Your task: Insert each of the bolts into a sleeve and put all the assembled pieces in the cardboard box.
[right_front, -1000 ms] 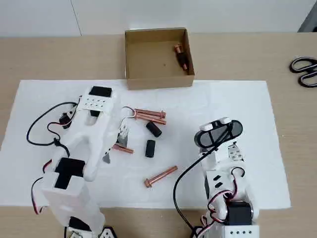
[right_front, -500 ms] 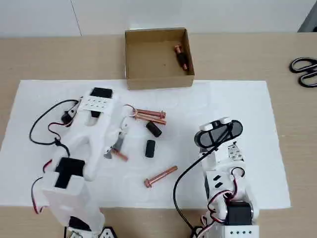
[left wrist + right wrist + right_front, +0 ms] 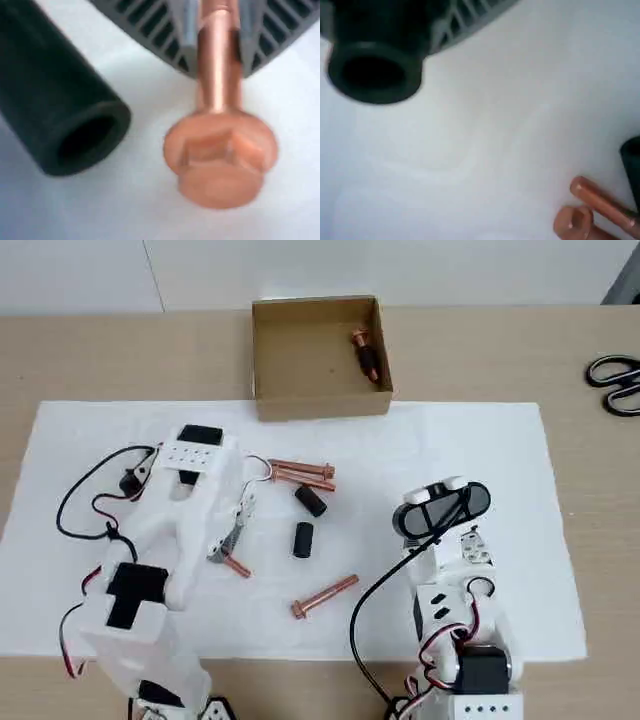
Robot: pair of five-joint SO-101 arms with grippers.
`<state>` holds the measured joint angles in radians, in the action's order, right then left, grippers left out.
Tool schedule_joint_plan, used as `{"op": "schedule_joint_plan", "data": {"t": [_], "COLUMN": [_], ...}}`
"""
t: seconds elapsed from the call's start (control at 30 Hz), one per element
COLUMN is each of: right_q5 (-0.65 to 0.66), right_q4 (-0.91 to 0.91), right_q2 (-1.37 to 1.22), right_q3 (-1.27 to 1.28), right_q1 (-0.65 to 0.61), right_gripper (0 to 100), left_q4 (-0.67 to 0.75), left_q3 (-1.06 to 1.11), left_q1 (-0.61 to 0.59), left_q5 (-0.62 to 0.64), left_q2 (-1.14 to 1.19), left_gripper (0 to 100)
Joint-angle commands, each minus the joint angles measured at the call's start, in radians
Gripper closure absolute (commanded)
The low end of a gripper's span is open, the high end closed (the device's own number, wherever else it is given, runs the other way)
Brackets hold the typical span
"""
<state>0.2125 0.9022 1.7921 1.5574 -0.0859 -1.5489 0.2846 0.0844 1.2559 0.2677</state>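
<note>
- High view: wooden table, with a white sheet spread over most of it.
- left arm stands over the sheet's left half. right arm is at the sheet's near right edge.
- cardboard box sits on the table, touching the sheet's far edge. 1 assembled piece lies inside it by the right wall.
- scissors lie on bare table at the far right, well apart from everything else.
- left gripper: grey ribbed jaws are nearly closed and clamp the shank of the held bolt, whose head sticks out past the tips, low over the sheet.
- right gripper: jaws are closed around the held sleeve, open end facing out, above bare sheet.
- bolt pair: 2 bolts lie side by side and touching on the sheet, between the left arm and the box.
- lone bolt lies at a slant on the sheet, between the 2 arms.
- upper sleeve lies just below the bolt pair. lower sleeve is near it, apart, and right of the held bolt.
- black sleeve in the left wrist view lies just beside the held bolt's head, not touching. Can't tell which of the 2 loose ones it is.
</note>
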Motion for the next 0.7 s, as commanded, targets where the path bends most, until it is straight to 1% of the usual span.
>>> {"op": "schedule_joint_plan", "data": {"t": [0.0,0.1,0.37,0.5,0.57,0.67], "right_q5": [-0.005,-0.005,-0.005,-0.005,-0.005,-0.005], "right_q4": [0.001,0.001,0.001,0.001,0.001,0.001], "right_q2": [0.018,0.018,0.018,0.018,0.018,0.018], "right_q3": [-0.049,-0.049,-0.051,-0.051,-0.051,-0.051], "right_q1": [0.001,0.001,0.002,0.002,0.002,0.002], "right_gripper": [99.1,99.1,99.1,99.1,99.1,99.1], "left_q4": [0.023,0.048,0.118,0.114,0.06,-0.115], "left_q3": [0.07,0.071,0.12,0.097,0.058,-0.058], "left_q1": [-0.008,-0.008,-0.008,-0.002,0.0,0.008], "left_q5": [-0.055,-0.091,-0.092,-0.092,-0.092,-0.104], "left_q2": [0.009,0.009,0.009,-0.002,-0.003,-0.003], "left_gripper": [99,99,99,99,99,99]}}
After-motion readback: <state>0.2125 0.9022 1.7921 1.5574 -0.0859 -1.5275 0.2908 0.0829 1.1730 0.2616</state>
